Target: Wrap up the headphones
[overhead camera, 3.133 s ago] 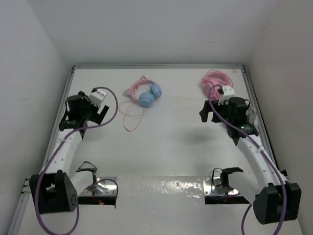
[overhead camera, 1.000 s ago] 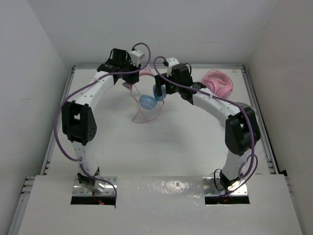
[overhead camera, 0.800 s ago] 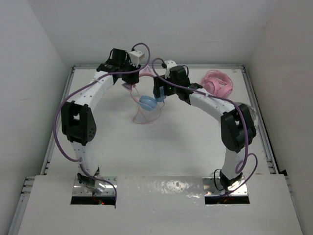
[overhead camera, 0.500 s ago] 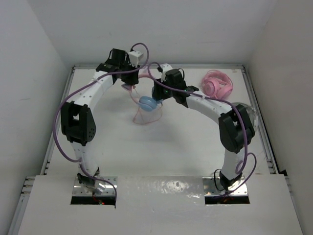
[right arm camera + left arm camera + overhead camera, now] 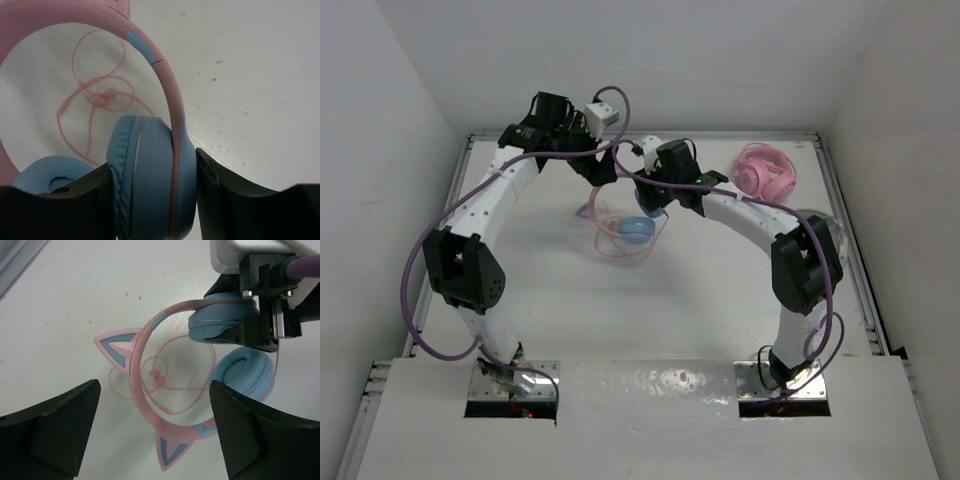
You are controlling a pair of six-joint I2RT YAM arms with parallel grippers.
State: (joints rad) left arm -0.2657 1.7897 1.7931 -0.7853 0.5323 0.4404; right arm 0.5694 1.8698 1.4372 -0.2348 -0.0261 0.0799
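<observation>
**Item 1. Headphones** [image 5: 245,372]. Light blue ear cups and a pink headband [image 5: 134,372] with two cat ears [image 5: 117,345], pink with blue centres. We record them at the far middle of the white counter [image 5: 75,290], directly below the left fingers [image 5: 55,425] and partly in the right fingers [image 5: 235,200].

**Item 2. Ear cup** [image 5: 150,185]. It sits between the right fingers. The second cup lies just beside it, lower. We cannot tell whether the second cup touches the counter.

**Item 3. Cable** [image 5: 95,95]. Thin and pink, in loose loops on the counter inside the arc of the headband, under the gap between the left fingers.

**Item 4. Left fingers.** Spread wide and holding nothing. They hang above the headband, one to each side of it.

**Item 5. Right fingers.** Pinching the ear cup, one against each face, with the headband rising from between them.

**Item 6. All-pink headphones** [image 5: 765,172]. On the counter, well to the outer side of the right fingers and apart from them.
</observation>
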